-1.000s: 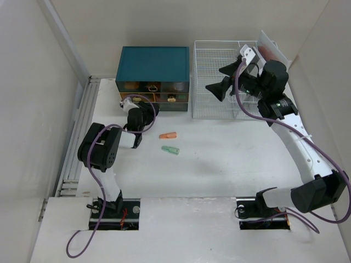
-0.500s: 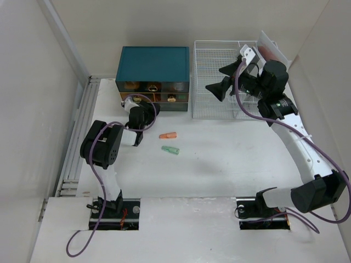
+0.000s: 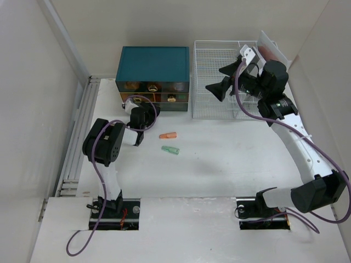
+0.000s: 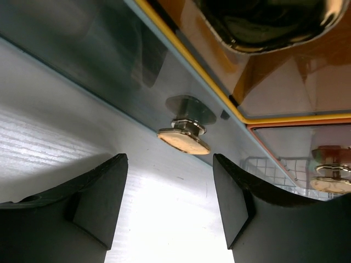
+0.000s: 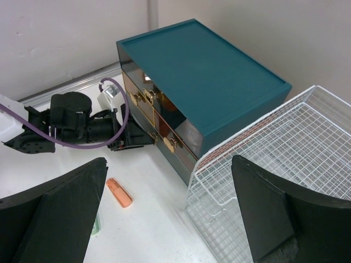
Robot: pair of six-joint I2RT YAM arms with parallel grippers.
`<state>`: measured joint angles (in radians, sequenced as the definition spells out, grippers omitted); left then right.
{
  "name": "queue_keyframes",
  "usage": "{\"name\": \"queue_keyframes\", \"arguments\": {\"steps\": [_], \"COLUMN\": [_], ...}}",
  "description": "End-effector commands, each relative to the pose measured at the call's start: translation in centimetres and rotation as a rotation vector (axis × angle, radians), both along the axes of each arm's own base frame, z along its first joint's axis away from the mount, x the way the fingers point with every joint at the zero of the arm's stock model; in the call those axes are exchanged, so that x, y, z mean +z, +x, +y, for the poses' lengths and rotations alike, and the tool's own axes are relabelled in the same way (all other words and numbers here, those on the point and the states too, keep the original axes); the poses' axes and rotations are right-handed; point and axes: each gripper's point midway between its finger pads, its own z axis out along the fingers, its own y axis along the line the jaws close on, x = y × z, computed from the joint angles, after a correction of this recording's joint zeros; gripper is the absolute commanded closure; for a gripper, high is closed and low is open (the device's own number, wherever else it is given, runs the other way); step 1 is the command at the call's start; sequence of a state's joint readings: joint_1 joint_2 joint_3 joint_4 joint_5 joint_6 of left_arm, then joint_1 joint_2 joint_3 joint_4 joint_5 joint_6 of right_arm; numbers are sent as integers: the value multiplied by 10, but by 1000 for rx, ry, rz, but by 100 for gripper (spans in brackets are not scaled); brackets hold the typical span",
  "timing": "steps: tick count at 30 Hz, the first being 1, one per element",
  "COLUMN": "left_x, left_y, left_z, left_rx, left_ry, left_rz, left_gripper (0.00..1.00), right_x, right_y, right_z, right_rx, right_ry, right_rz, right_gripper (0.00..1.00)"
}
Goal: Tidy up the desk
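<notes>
The white desk (image 3: 219, 164) carries a teal drawer box (image 3: 154, 63) at the back. My left gripper (image 3: 148, 109) is open, low on the desk, right in front of the box's bottom drawer. In the left wrist view a brass knob (image 4: 184, 139) sits just ahead of the open gripper (image 4: 170, 159), not between the fingers. My right gripper (image 3: 224, 79) is open and empty, held high over the white wire-mesh rack (image 3: 219, 60). A small orange piece (image 3: 168, 135) and a small green piece (image 3: 170, 149) lie loose on the desk.
The right wrist view shows the teal box (image 5: 203, 71), the rack (image 5: 290, 148), the orange piece (image 5: 119, 192) and my left arm (image 5: 82, 126). A white wall runs along the left. Two cut-outs hold the arm bases at the near edge.
My left gripper has crept a little closer to the drawer front and the left elbow has shifted up. The right arm and the loose pieces have not moved.
</notes>
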<state>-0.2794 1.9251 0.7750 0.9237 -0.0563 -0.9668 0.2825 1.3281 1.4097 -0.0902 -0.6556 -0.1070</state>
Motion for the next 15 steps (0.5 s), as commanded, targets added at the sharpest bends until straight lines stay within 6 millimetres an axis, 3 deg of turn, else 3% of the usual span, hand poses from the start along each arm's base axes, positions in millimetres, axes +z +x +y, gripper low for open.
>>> {"name": "queue_keyframes", "arguments": {"steps": [1, 15], "left_x": [28, 26], "left_y": [18, 19], "left_z": [1, 2], "left_rx": [25, 47], "left_ry": [-38, -74], "left_rz": [-94, -99], "left_gripper": [40, 40], "right_x": [20, 20], "right_y": [-7, -7], "right_z": [0, 0], "right_rx": [19, 19], "right_ry": [25, 25], "right_rz": [-69, -69], "right_gripper": [0, 0]}}
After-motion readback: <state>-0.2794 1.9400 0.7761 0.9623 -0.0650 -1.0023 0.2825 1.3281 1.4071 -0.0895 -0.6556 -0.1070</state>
